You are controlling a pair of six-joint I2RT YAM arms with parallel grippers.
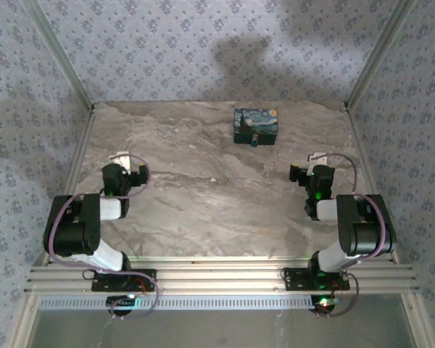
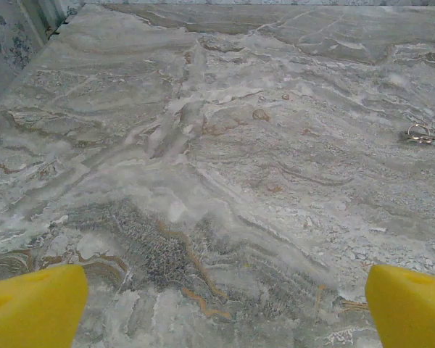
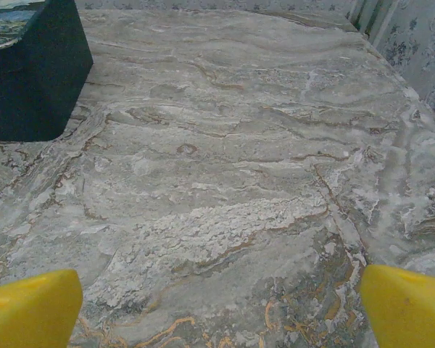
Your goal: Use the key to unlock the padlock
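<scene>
Table [image 1: 203,210]: a marbled grey-and-tan top, walled in by patterned panels at the far, left and right edges.
Box [image 1: 255,123]: a blue-and-yellow printed box that stands near the far edge, somewhat right of the middle. In the right wrist view its dark side sits at the upper left.
Padlock [image 1: 255,142]: a tiny dark-bluish piece with a pale spot. It hangs on the box right at the middle of the box's near side.
Metal ring [image 2: 420,133]: small and shiny, of the kind a key hangs on. It lies flat on the table at the right of the left wrist view, and what hangs on it is too small to make out.
Left gripper [image 2: 221,315]: jaws spread wide, with the yellow fingertips [image 2: 32,308] in the two bottom corners. It holds nothing and is over bare table toward the left edge, well apart from the box.
Right gripper [image 3: 221,315]: likewise wide open and empty, over bare table toward the right edge, on the near side of the box and to its right.
</scene>
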